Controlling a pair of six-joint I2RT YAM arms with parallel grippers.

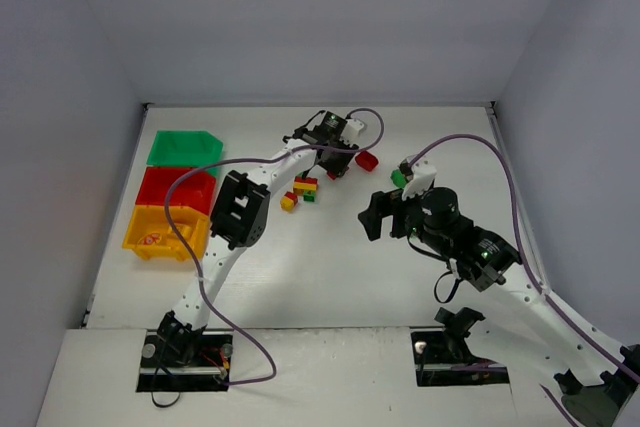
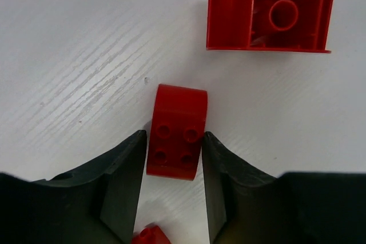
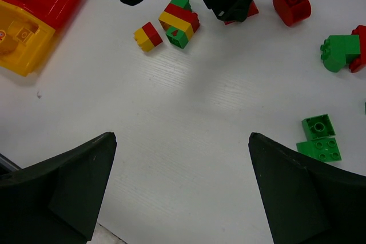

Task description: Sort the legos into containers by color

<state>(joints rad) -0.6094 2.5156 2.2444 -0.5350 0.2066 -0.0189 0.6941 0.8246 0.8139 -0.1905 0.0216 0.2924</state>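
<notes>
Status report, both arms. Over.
Left gripper closing on red brick, brick on table. Right gripper open, empty. Bigger red piece just beyond, not touching.

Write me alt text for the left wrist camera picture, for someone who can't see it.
Two dark fingers flank a small red four-stud brick on a white table, close against its sides, though actual contact is unclear. A bigger red brick beyond it shows its hollow underside, and another red piece peeks in at the bottom edge.
</notes>
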